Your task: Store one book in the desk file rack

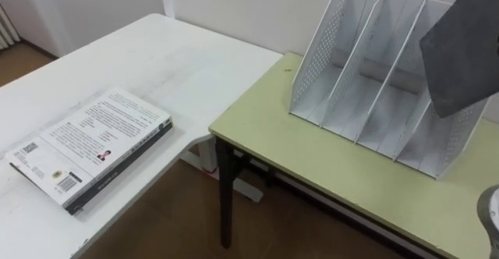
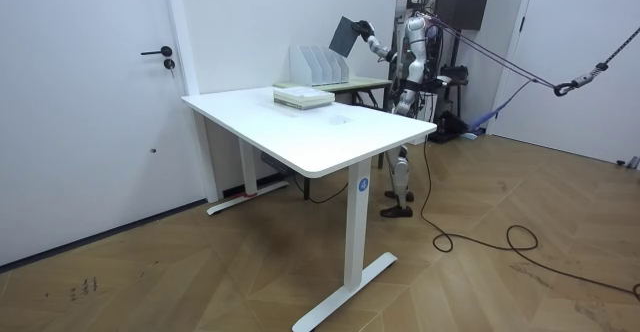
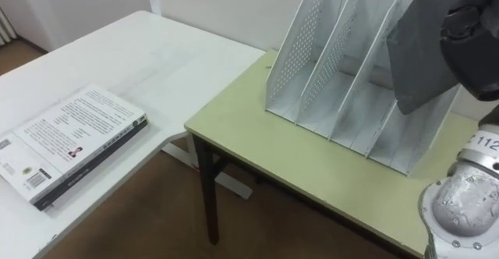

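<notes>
"Where was the grey book (image 3: 417, 48)?"
"Up in the air over the right end of the file rack (image 3: 327, 64), tilted and not in any slot."
"What held it?"
"The right hand (image 3: 472, 37), fingers curled round its edge."
"And the rest?"
"The rack stood on the green desk (image 3: 312, 165). A white book (image 1: 93, 146) lay flat on the white table (image 1: 179, 64) alongside."

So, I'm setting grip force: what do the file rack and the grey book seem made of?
The file rack: probably thin metal painted matt white; its walls are perforated with small holes, though plastic is possible. The grey book in the right hand: likely paper with a matt card cover, flat and unglossy.
</notes>
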Robot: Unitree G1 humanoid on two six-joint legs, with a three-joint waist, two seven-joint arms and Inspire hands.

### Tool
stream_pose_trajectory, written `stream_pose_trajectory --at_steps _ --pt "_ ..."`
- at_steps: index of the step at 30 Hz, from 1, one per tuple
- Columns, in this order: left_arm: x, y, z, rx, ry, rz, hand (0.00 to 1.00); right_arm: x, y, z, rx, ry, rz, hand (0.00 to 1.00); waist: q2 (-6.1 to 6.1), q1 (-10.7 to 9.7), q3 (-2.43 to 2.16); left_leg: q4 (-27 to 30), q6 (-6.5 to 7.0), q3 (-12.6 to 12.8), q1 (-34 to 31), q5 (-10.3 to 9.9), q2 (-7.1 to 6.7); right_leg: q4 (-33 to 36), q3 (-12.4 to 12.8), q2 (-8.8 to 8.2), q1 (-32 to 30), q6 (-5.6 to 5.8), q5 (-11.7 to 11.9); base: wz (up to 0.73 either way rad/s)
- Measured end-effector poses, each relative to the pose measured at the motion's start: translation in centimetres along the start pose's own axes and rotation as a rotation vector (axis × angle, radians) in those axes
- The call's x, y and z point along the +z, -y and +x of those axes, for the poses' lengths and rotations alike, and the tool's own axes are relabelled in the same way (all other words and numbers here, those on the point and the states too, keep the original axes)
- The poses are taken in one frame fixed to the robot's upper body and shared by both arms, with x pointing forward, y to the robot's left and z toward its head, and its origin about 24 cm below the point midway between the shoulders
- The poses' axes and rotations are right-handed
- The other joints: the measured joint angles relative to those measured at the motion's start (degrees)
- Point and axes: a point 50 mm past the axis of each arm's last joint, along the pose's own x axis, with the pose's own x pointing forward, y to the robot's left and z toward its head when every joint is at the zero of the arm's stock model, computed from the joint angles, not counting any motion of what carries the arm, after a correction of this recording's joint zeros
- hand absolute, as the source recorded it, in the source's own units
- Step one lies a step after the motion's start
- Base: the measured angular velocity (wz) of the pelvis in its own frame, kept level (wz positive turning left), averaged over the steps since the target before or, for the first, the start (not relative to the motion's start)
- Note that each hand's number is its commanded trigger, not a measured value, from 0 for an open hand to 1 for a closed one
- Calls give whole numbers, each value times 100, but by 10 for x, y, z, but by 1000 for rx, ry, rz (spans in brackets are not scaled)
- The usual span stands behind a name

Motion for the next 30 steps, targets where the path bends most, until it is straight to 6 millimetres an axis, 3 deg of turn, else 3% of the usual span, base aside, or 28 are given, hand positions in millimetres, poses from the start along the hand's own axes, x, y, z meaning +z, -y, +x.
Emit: stream_pose_trajectory --at_steps 19,25,30 --pt "0 -1 0 20 -1 1 0 -10 2 2 -44 -34 -22 100 6 -2 -6 -4 0 -61 -2 0 -5 0 -271 -23 31 0 0 1" --pt "1 -3 -1 16 -7 3 0 -4 -13 30 -57 -12 -7 100 -81 -13 33 4 -5 -73 -32 7 -6 10 -273 -25 2 1 -1 1" --pt "4 -10 -3 17 -12 13 0 -4 -13 53 -43 17 -76 100 -235 -7 -2 13 -15 -158 -63 14 -6 7 -282 -16 7 1 -1 9"
